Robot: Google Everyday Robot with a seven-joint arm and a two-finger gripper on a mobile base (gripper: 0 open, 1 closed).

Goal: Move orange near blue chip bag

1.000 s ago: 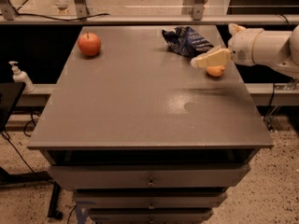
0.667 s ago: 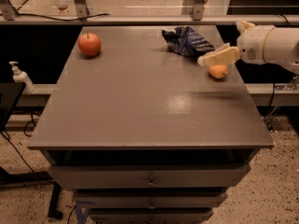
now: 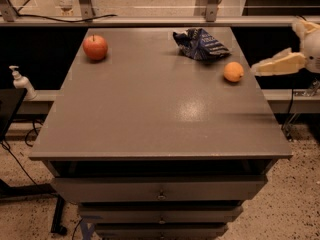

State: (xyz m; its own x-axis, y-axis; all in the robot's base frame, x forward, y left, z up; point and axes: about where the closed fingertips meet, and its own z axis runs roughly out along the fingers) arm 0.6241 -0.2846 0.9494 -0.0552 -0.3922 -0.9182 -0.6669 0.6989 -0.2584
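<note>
**Orange resting beside the blue chip bag, gripper off to its right**

We see the small, round orange (image 3: 233,72) with dull, dimpled skin sitting on the flat grey table (image 3: 150,119). Being a ball, it shows no long axis and no facing that we can make out. It lies near the crumpled dark blue foil chip bag (image 3: 201,44) with white markings, to the bag's right and a little nearer the front edge. A narrow strip of bare tabletop shows between them, so they are not touching.

The blue chip bag is wider than it is deep, with its long axis running roughly left to right across the table. Its foil is creased into sharp folds that catch the light.

The pale cream, wedge-shaped gripper (image 3: 272,65) hangs further right of the blue chip bag, beyond the table's right edge, with its narrow end pointing left. The orange sits just off that narrow end with a small gap between them, so the gripper holds nothing. It is spread wide open.

Well to the left of the blue chip bag, a shiny red apple (image 3: 95,47) with a short stem stands upright. Further left still, off the table, is a white pump bottle (image 3: 20,82). Below the tabletop we see grey metal drawers (image 3: 160,191) with small round knobs.
</note>
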